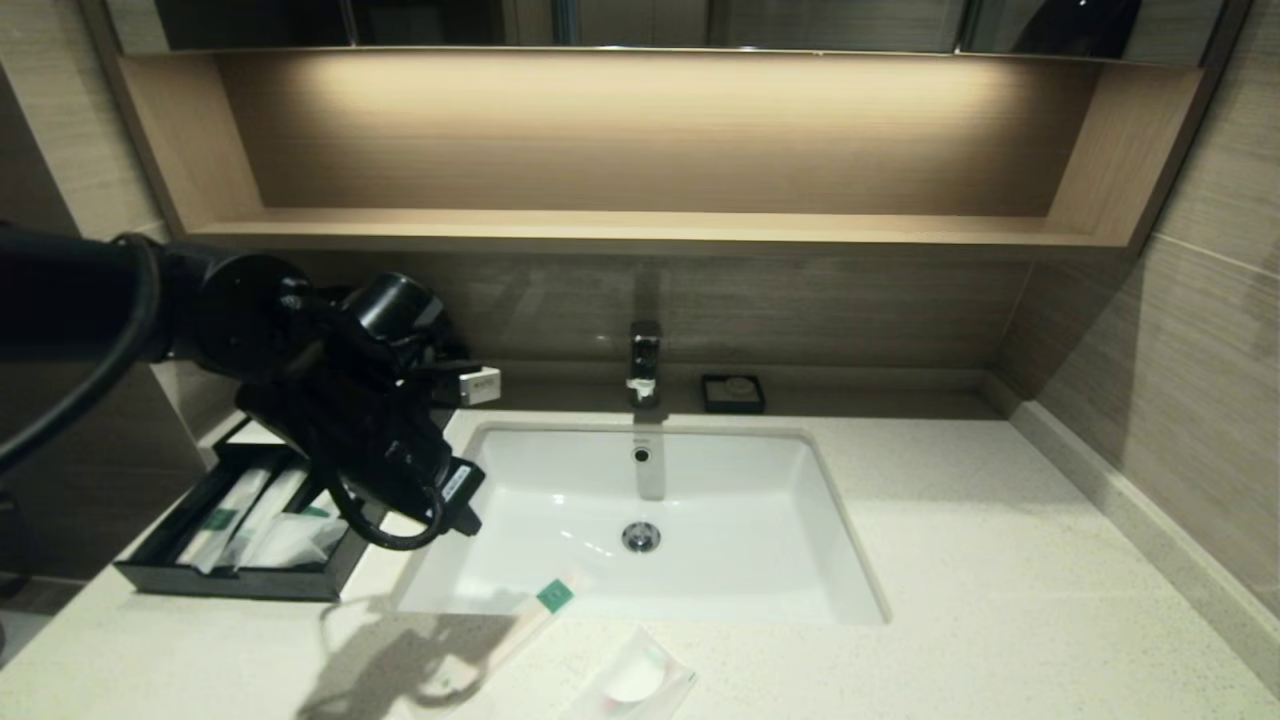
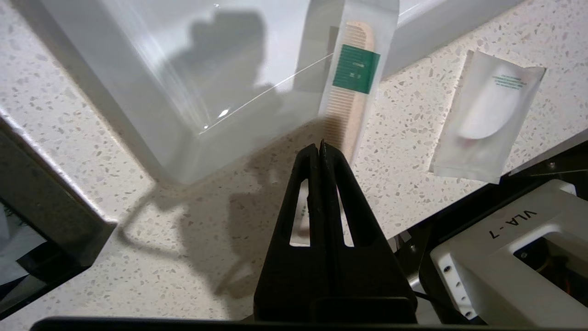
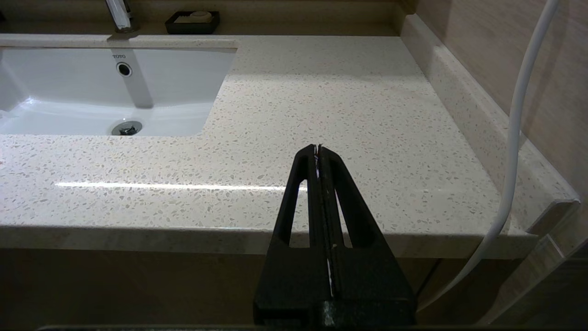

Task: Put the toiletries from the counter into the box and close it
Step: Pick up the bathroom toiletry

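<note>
Comb teeth inside the packet [image 2: 353, 87] show only from my left wrist, where my left pincer [image 2: 320, 146] hangs shut and empty above the desk [image 2: 174, 239], the packet's green end jutting over the sink [image 1: 700, 520] rim, the sachet [image 1: 634, 682] beside it.

- The counter [image 1: 950, 540] around the sink basin [image 1: 740, 560] looks like smooth, pale speckled stone with a soft sheen.
- The sink basin is glossy white ceramic.
- The faucet [image 1: 644, 362] behind it is shiny metal.
- The comb packet [image 2: 353, 78] at the basin's front rim is translucent plastic film.
- The sachet [image 2: 487, 115] beside it is frosted plastic.
- The shelf [image 1: 640, 232] above has matt wood grain.
</note>
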Controlling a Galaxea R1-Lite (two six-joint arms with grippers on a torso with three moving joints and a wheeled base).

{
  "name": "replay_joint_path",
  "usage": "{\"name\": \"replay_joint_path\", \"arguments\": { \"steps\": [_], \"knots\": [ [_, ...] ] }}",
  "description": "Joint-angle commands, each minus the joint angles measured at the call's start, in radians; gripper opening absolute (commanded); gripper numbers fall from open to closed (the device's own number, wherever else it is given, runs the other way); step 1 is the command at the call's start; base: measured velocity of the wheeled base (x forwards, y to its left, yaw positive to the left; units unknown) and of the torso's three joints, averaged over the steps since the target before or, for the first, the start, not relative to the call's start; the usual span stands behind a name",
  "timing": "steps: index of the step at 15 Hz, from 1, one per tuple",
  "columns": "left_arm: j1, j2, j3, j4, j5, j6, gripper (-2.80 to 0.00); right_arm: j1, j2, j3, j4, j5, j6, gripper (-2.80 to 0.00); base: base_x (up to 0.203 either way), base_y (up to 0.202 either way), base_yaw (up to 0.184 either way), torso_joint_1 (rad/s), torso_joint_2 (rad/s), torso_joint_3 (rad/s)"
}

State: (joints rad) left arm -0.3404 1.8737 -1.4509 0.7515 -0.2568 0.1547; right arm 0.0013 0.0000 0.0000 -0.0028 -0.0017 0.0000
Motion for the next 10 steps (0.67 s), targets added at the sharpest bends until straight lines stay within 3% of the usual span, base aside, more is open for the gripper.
{"name": "replay_joint_path", "arguments": {
  "steps": [1,10],
  "knots": [
    [-0.047,0.012,0.001,0.006,-0.001,-0.001,-2.80,0.000,0.000,0.002,0.000,0.000,0.000,-2.80,0.000,0.000,0.000,0.000,0.00,0.000],
    [-0.141,0.063,0.000,0.003,0.000,-0.017,-2.80,0.000,0.000,0.002,0.000,0.000,0.000,-2.80,0.000,0.000,0.000,0.000,0.00,0.000]
  ]
}}
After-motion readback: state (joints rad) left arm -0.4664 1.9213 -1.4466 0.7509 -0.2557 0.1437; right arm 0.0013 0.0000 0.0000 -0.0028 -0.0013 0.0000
